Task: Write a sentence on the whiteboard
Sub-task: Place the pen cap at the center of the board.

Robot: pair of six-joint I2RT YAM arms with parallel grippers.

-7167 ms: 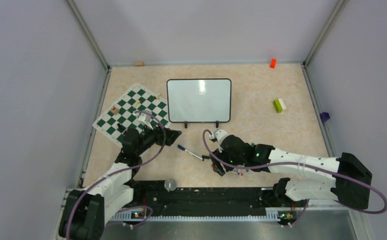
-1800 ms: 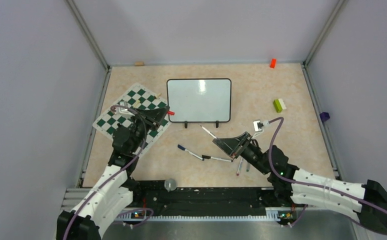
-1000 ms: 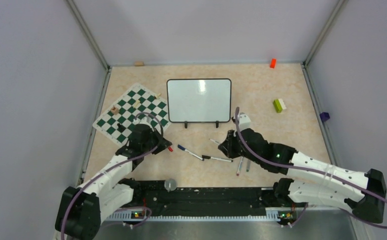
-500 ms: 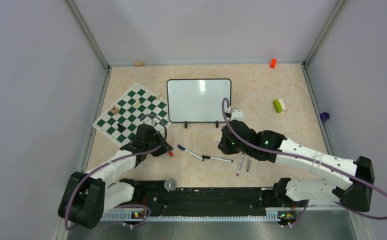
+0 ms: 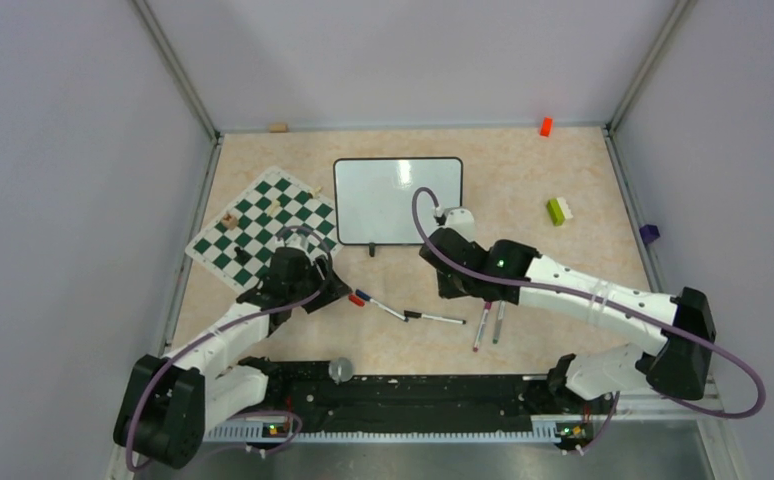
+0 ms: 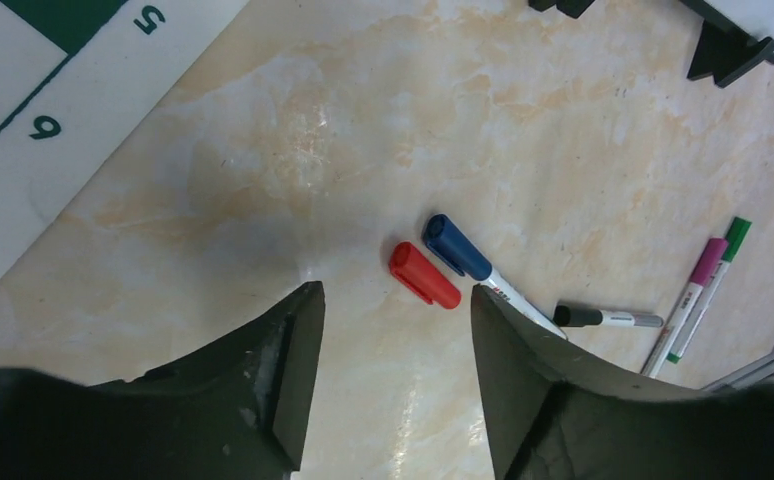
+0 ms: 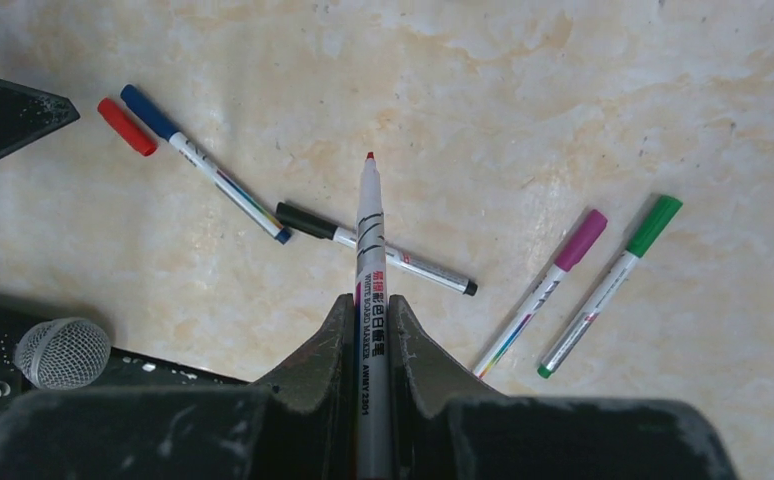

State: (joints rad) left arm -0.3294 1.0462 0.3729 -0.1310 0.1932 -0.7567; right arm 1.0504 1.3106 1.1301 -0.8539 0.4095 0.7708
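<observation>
The whiteboard [image 5: 398, 200] stood on its feet toward 12 o'clock from the table's middle, its face plain white. At its 5 o'clock the right gripper [image 7: 371, 310] pinched an uncapped red marker [image 7: 369, 230]. The left gripper [image 6: 393, 292] gaped wide, holding nothing; at its 3 o'clock a red cap [image 6: 424, 274] lay just beside a blue marker [image 6: 458, 248].

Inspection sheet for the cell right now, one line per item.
Surface: beige tabletop, no spills seen.
Job's things: whiteboard on its feet, no lettering visible; red-tipped marker uncapped.
Clutter: chess mat, red cap, blue marker, black marker, pink marker, green marker, orange block, green-white block, mesh ball.
Grippers: left gripper open, empty, near red cap; right gripper shut on red-tipped marker.
Cables: right arm's purple cable overlaps whiteboard's lower right in top view.
Surroundings: plain walls, metal rails, a purple block by the right wall.
</observation>
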